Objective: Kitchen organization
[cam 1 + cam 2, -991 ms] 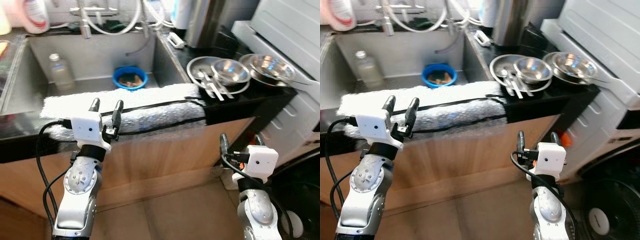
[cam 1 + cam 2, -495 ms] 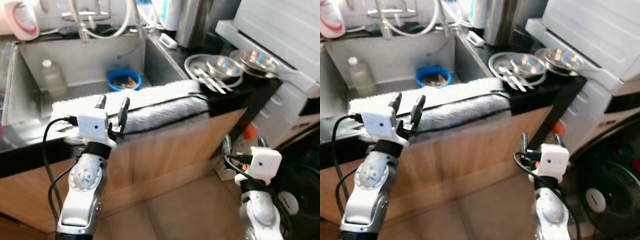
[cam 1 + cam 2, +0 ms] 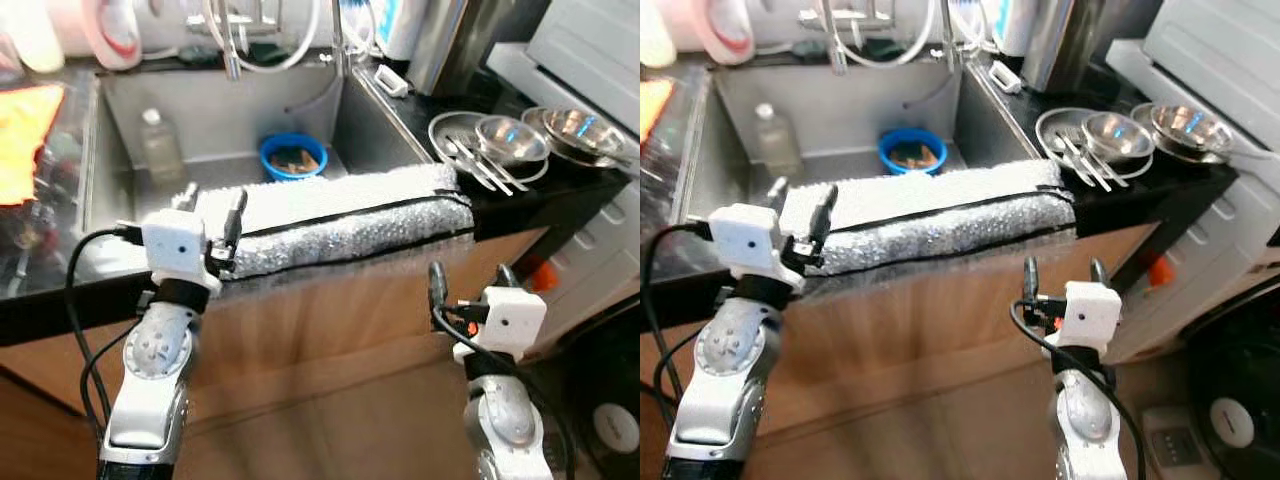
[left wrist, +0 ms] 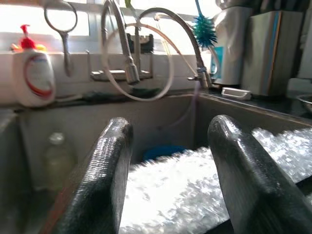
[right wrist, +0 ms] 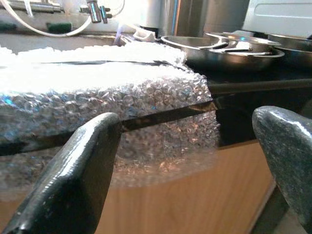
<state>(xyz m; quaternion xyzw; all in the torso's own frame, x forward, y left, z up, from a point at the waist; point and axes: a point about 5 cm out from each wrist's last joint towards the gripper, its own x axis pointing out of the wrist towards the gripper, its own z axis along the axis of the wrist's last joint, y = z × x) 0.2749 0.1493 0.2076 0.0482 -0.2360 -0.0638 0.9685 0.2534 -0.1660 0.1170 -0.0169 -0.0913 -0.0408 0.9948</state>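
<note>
Glossy black bench (image 3: 520, 208) over a light brown wooden front panel (image 3: 330, 320). Silvery-white bubble-wrap padding (image 3: 340, 215), dimpled all over, crossed by flat black straps (image 3: 350, 210). Grey steel sink basin (image 3: 200, 110) containing a bright blue round bowl (image 3: 292, 157) and a clear plastic bottle (image 3: 160, 148). Silver steel bowls (image 3: 512, 140) at 2 o'clock. Orange cloth (image 3: 25, 140) at 10 o'clock. White soap bottle with red pump and red ring marking (image 4: 33, 73). Teal bristle brush (image 4: 204, 30).

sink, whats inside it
In the sink stand a clear bottle and a blue bowl holding something brownish, too small to identify. Bubble wrap along the front edge hides the near part of the basin.
</note>
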